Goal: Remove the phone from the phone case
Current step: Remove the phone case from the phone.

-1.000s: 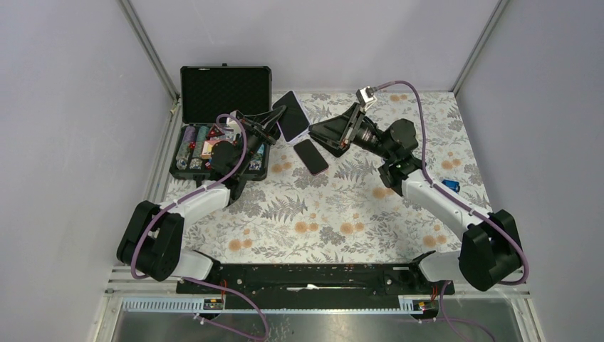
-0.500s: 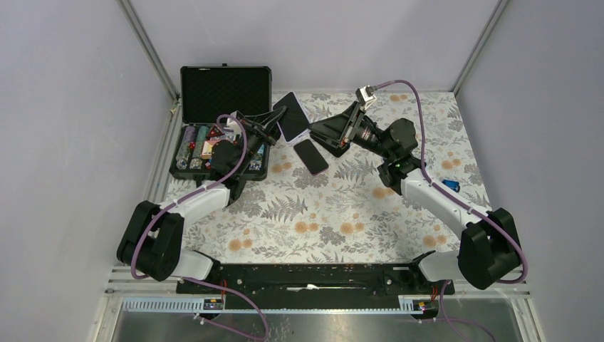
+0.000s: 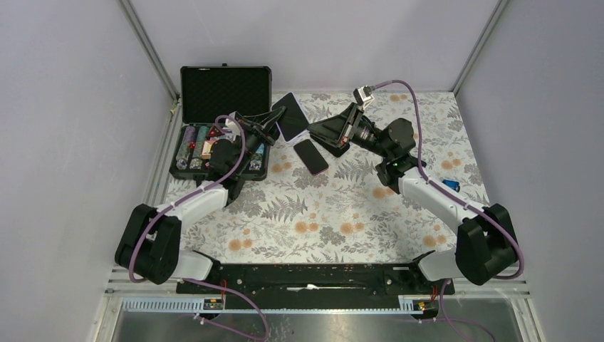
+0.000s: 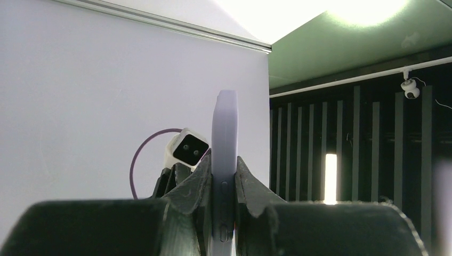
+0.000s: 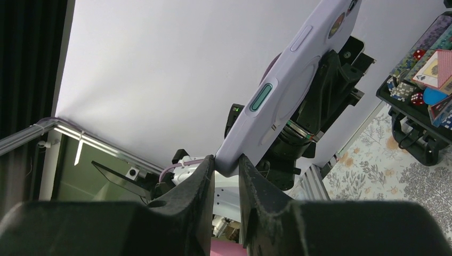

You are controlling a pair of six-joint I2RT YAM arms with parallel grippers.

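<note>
Gripping the lavender case point(image 4: 224, 133) edge-on, my left gripper point(image 4: 224, 184) has both fingers point(image 4: 198, 181) clamped flat against its two faces, side buttons showing between them. My right gripper point(image 5: 226, 169) pinches one rounded corner of the same case point(image 5: 290, 85), whose back and a green side button face that wrist camera.

From above, the case point(image 3: 292, 116) hangs off the table point(image 3: 342, 206) at the far middle, tilted, between my left gripper point(image 3: 273, 122) on its left and my right gripper point(image 3: 318, 131) on its right. Its upward face is dark inside a lavender rim, so the phone looks seated in it; I cannot tell that for sure.

A second dark phone point(image 3: 311, 156) lies flat on the table just near of the case, touching neither gripper. An open black box point(image 3: 226, 89) of poker chips sits at the far left, beside my left arm.
</note>
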